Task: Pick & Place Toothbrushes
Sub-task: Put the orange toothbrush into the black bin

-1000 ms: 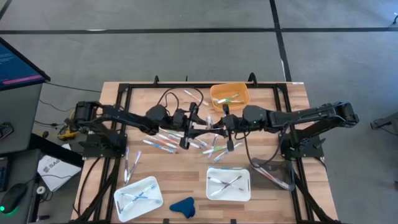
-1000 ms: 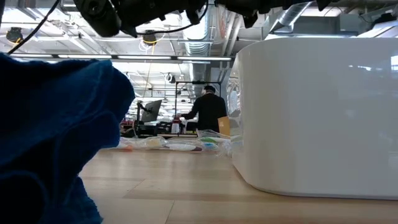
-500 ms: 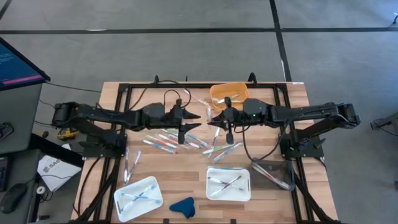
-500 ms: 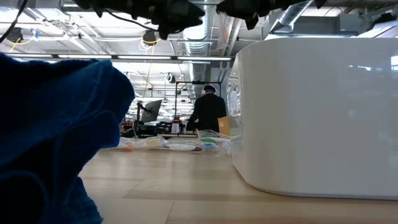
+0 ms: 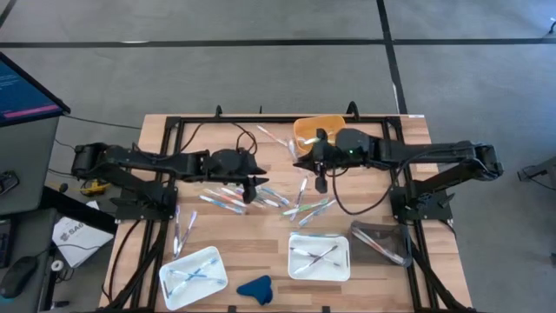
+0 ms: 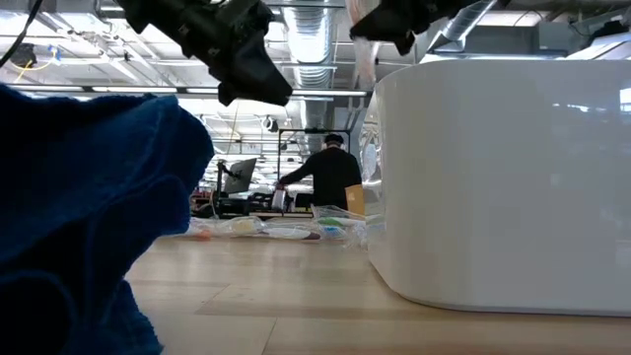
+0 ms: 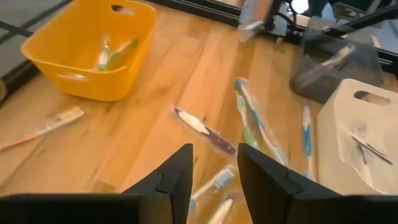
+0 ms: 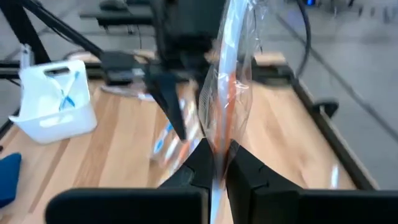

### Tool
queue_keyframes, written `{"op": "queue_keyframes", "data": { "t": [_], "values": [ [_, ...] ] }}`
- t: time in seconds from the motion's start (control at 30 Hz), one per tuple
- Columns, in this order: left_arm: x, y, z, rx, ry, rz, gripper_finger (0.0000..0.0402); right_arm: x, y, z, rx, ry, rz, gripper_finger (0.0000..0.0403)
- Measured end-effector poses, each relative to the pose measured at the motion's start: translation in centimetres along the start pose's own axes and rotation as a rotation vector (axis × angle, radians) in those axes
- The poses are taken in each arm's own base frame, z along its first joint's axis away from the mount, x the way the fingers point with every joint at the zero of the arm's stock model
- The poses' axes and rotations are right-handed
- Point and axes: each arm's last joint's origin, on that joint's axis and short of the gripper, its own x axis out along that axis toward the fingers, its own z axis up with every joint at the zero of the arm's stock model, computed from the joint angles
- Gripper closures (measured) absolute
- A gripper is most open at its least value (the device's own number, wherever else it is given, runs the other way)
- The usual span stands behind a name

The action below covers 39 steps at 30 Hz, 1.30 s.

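Right gripper, frame centre by the orange bin, is clamped on a wrapped toothbrush probably to drop it in the clear tray at the right, while left gripper, fingers partly apart and empty, hovers over the loose toothbrushes mid-table to grab another.

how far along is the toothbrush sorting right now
Partly done. A few toothbrushes already lie in the orange bin and in both white trays. In hand: the right hand is shut on a wrapped toothbrush near the orange bin. The left hand hangs open over the loose toothbrushes mid-table. Left: that scatter, plus a couple by the table's left edge.
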Motion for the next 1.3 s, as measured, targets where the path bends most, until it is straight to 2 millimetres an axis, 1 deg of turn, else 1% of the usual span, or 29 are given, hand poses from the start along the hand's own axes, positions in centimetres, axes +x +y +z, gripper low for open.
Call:
{"op": "queue_keyframes", "data": {
  "t": [0.13,0.27,0.5,0.6,0.8,0.97,1.13,1.3],
  "values": [
    [-0.1,-0.5,-0.1,0.007,0.007,-0.032,0.0290,-0.5,0.1,0.2,0.053,0.098,-0.059,0.0389],
    [-0.1,-0.5,-0.1,0.019,0.006,-0.034,0.0295,-1.4,0.4,0.1,0.110,0.247,-0.075,0.0389],
    [-0.1,-0.5,-0.1,0.026,0.006,-0.034,0.0296,-3.3,2.2,-0.1,0.180,0.477,-0.106,0.0384],
    [-0.1,-0.5,-0.1,0.026,0.003,-0.034,0.0297,-4.3,3.3,-0.5,0.195,0.569,-0.132,0.0389],
    [-0.1,-0.5,0.0,0.025,-0.009,-0.037,0.0298,-6.0,6.4,-1.5,0.215,0.712,-0.140,0.0389],
    [-0.1,-0.7,0.4,0.017,-0.045,-0.047,0.0298,-7.4,8.6,-2.4,0.235,0.787,-0.161,0.0389],
    [-0.2,-1.7,0.4,0.014,-0.069,-0.084,0.0298,-8.9,10.5,-3.1,0.250,0.851,-0.177,0.0389],
    [-0.6,-3.4,0.7,0.021,-0.132,-0.152,0.0298,-10.0,12.4,-3.5,0.230,0.855,-0.145,0.0389]
  ]
}}
